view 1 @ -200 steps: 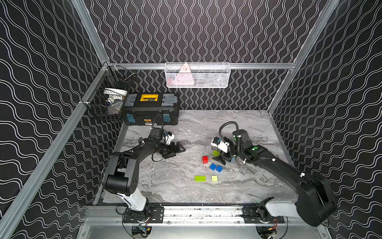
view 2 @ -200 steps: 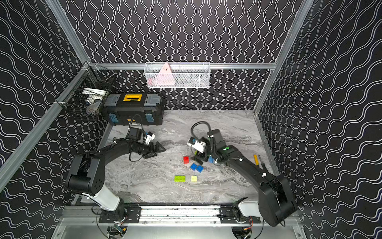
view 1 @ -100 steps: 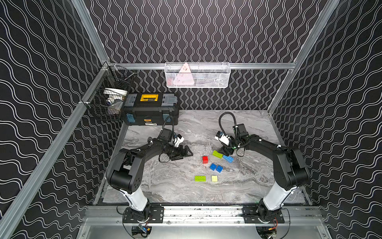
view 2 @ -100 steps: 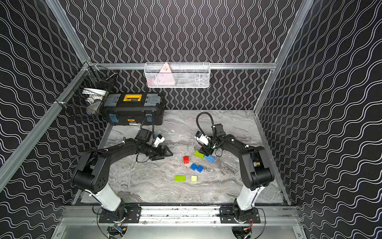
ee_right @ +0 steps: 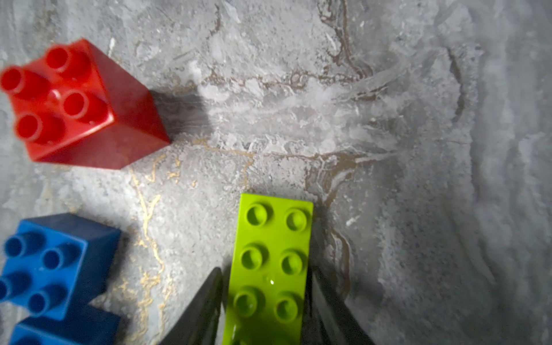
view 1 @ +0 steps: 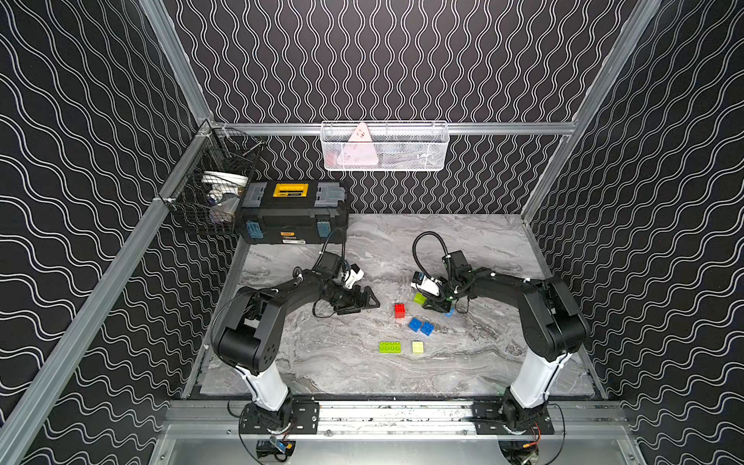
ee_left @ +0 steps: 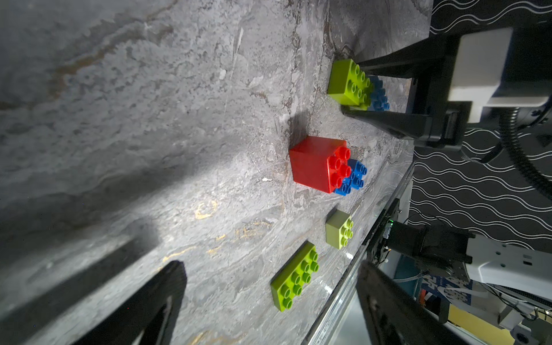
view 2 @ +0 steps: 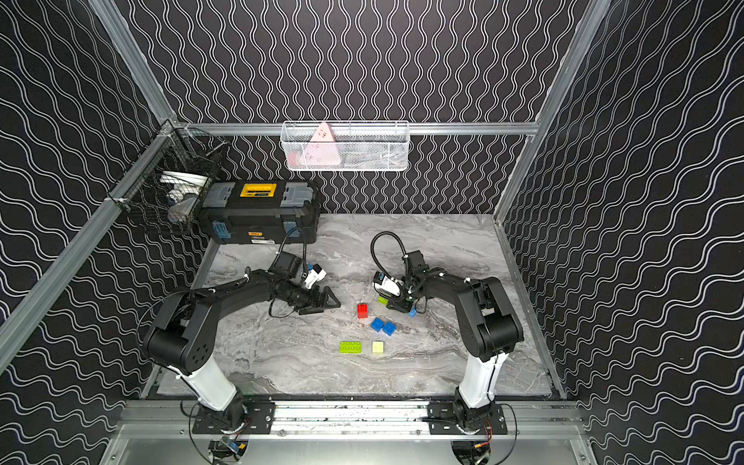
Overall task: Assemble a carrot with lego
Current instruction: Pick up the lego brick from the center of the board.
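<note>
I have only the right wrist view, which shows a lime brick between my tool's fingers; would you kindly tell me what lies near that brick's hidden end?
Observer: A light blue brick lies close behind the lime brick, toward the body of the right tool.
Operator: Thank you; where is the other arm?
Observer: The left tool is open and empty, beside the red brick but apart from it.
Operator: Are any bricks outside my frame?
Observer: A longer lime brick and a pale yellow brick lie side by side nearer the front rail.
</note>
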Motion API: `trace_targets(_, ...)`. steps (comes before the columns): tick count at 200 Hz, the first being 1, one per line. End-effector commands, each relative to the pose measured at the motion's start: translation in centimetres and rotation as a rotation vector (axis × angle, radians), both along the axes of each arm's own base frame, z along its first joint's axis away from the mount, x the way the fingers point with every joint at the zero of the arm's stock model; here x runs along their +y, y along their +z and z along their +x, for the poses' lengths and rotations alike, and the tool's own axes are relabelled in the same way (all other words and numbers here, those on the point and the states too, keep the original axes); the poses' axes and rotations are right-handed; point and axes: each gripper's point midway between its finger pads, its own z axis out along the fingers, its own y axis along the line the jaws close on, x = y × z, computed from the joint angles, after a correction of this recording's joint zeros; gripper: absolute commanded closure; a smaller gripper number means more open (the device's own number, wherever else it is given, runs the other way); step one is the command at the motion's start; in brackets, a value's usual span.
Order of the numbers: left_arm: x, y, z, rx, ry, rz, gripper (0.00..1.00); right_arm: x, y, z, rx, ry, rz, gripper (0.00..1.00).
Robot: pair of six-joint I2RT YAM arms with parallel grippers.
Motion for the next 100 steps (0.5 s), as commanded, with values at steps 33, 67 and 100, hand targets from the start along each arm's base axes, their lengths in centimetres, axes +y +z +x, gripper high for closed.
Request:
trace_targets(33,-1.1,-0.6,-0.8,0.017,-0.051,-0.006,0.06,0.6,0.2,0.5,-0.012,0.011,0.024,0.46)
trace_targets(67,-1.5,-0.6,-0.9,0.012,-0.062,-0.003,0.06,0.9,0.4,0.7,-0.012,0.017,0.035,0.50)
trace_targets(100,-1.4,-1.0,-1.0,0.019,-0.063,0.007,0.07,1.0,0.5,0.8,-0.009,0.028,0.036,0.58)
